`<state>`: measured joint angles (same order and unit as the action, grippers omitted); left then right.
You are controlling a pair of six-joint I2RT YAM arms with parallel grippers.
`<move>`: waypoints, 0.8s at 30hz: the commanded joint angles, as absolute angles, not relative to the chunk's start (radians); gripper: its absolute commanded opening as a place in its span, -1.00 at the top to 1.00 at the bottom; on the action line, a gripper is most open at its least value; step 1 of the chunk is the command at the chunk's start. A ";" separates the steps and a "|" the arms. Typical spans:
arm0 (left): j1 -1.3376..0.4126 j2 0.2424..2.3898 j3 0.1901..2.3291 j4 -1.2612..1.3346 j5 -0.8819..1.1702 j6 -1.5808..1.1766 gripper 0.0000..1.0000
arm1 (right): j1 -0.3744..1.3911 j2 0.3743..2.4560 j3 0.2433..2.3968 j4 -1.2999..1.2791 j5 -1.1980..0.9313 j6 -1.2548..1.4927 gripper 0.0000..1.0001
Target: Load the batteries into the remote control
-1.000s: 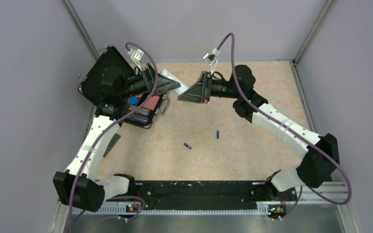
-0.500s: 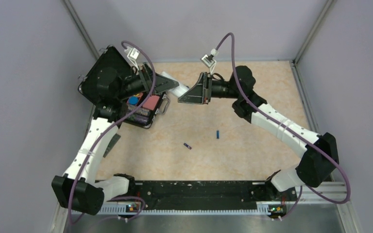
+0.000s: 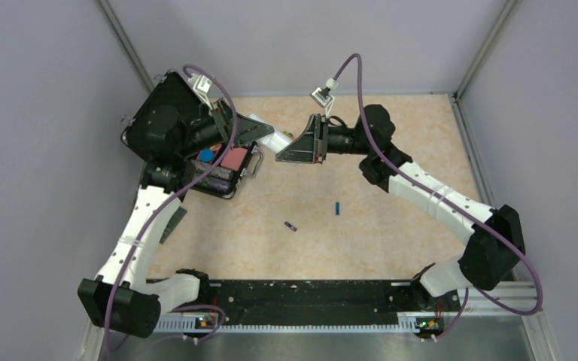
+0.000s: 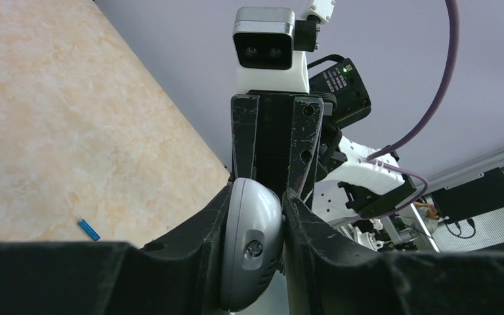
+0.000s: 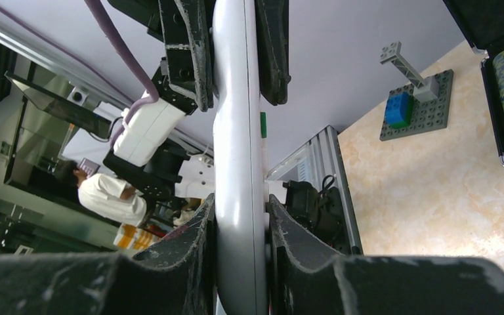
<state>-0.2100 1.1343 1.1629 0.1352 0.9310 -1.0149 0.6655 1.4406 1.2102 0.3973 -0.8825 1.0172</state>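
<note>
I've got the slim white plastic remote control (image 5: 236, 131) aloft: left claw (image 4: 256, 197) seemingly pinching its rounded end, right claw (image 5: 239, 210) clamped across it. Below them, a bright blue cylindrical battery (image 3: 337, 207) and a darker blue-purple battery (image 3: 291, 226) lie apart on the peach marbled table (image 3: 271, 252), with lilac-grey walls (image 3: 308, 45) around.

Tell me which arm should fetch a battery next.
Right, probably. Both the left gripper and right gripper clamp the remote control, so either could release; the blue battery lies on the right arm's side, the darker battery near mid-table.
</note>
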 commanded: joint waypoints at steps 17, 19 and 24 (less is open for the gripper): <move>-0.207 1.088 1.188 0.091 0.943 -0.934 1.00 | 0.669 1.429 1.174 0.488 -0.833 1.082 0.64; -0.207 1.084 1.189 0.084 0.933 -0.928 1.00 | 0.669 1.411 1.162 0.470 -0.799 1.059 0.01; -0.207 1.059 1.192 0.011 0.846 -0.854 1.00 | 0.667 1.294 1.122 0.306 -0.576 0.917 -0.92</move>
<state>-0.2100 1.1057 1.1629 0.0349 0.9154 -0.9306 0.6662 1.4174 1.1362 0.4019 -0.7643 1.0283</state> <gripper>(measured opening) 0.328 0.908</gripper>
